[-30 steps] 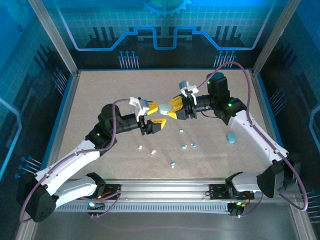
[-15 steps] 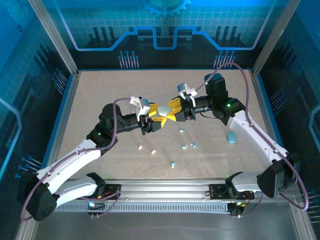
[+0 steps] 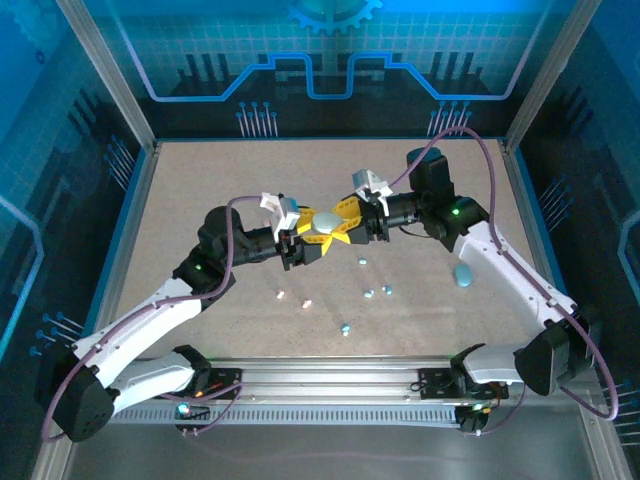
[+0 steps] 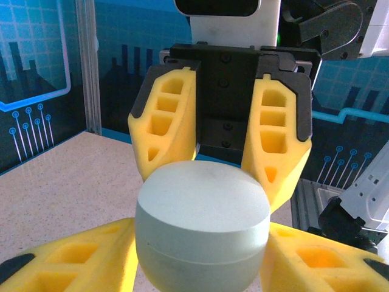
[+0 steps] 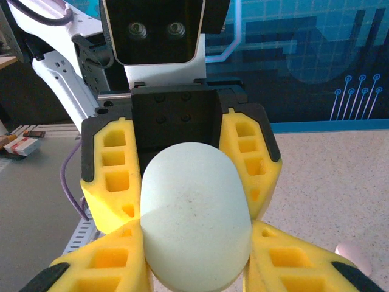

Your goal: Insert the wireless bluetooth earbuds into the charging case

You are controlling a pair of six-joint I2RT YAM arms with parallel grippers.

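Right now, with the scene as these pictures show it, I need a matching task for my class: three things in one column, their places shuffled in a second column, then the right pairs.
Things
1. pale charging case
2. light blue oval case
3. earbuds

Places
A. loose on the table, scattered toward its near edge
B. held up off the table, gripped between the left gripper and the right gripper
C. lying on the table close beside the right arm

Pairs: 1-B, 2-C, 3-A
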